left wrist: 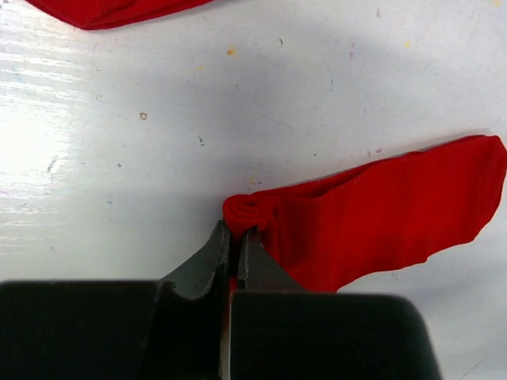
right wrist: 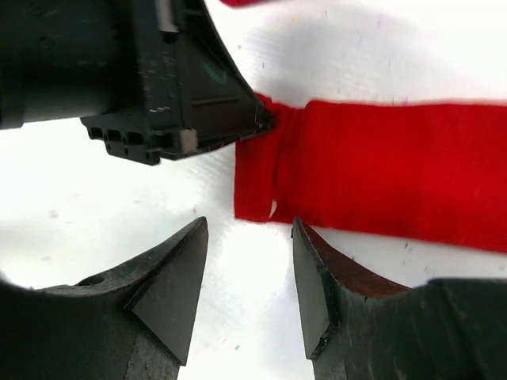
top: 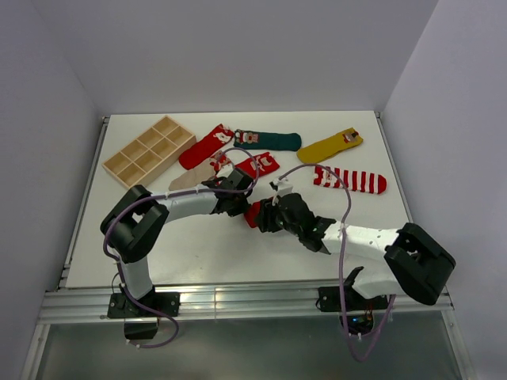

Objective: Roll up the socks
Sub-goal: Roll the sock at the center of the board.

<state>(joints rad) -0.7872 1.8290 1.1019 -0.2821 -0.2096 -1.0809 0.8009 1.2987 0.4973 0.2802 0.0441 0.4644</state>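
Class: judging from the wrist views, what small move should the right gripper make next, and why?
Probably ease forward and close: the left gripper pinches one corner of the folded end of the red sock, while the right gripper stands open just before the other corner.

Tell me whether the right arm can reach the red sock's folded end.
Probably yes: the right end effector hangs open just short of the red sock, nothing between. The left end effector, pinching the fold's far corner, crowds it.
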